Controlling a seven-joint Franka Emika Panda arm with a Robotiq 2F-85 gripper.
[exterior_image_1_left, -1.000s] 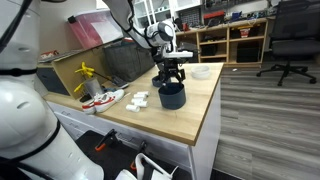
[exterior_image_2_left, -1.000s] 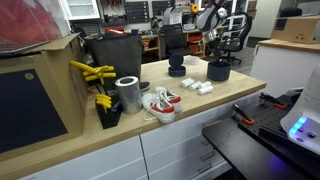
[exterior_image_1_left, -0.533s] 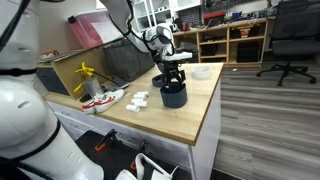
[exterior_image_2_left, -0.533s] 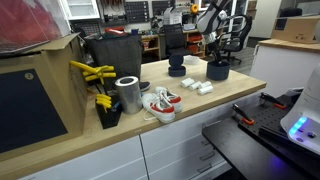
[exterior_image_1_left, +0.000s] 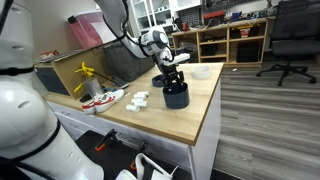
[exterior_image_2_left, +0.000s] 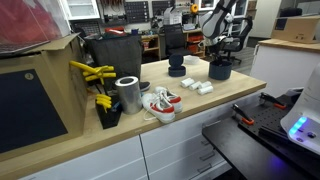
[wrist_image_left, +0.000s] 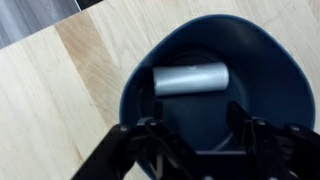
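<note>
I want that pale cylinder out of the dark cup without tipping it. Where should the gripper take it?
Grip the cylinder at its middle, across its round sides, coming straight down through the open top of the cup. It lies on its side on the bottom, and the cup walls probably block a sideways approach.

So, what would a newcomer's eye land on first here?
The dark blue cup on the wooden counter, with the hand hanging right over it. In the wrist view a pale cylinder lies on its side inside the cup. Further along, a red-and-white sneaker sits by a metal can.
</note>
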